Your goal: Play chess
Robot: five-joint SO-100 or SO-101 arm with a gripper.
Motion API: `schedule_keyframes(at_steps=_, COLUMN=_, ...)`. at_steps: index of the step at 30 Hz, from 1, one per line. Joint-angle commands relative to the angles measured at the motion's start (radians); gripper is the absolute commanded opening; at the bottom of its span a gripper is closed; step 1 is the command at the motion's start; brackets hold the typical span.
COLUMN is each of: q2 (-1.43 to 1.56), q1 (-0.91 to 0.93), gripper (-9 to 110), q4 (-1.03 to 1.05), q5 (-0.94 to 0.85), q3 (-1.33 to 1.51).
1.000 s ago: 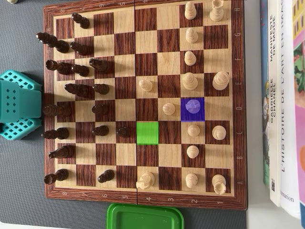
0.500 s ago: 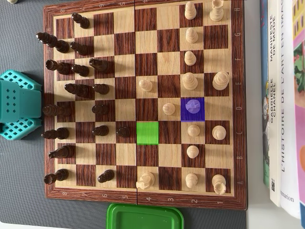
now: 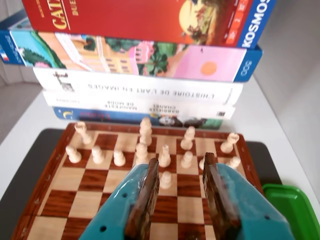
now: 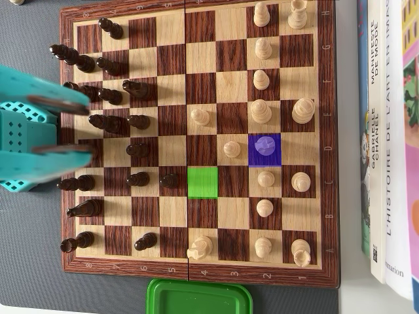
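Jaws (image 4: 82, 125) open, empty, over dark pieces at chessboard (image 4: 196, 14) edge; purple-marked pawn (image 4: 264, 146) untouched, green square (image 4: 202, 182) vacant.

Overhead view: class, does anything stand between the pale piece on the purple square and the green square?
One thing nearly: a pale pawn stands on the square just left of the purple-square piece, beside the straight line to the green square. The dark square below that pawn is empty, so that route looks clear.
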Motion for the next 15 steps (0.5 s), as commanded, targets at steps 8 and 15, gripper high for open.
schedule_keyframes(at_steps=8, q2=-0.422, q1=0.000, gripper=14, q4=0.365, q5=-0.003, q3=-0.259)
schedule_keyframes(at_steps=15, q2=-0.692, q1=0.005, gripper=14, q4=0.393, q5=-0.005, q3=-0.431)
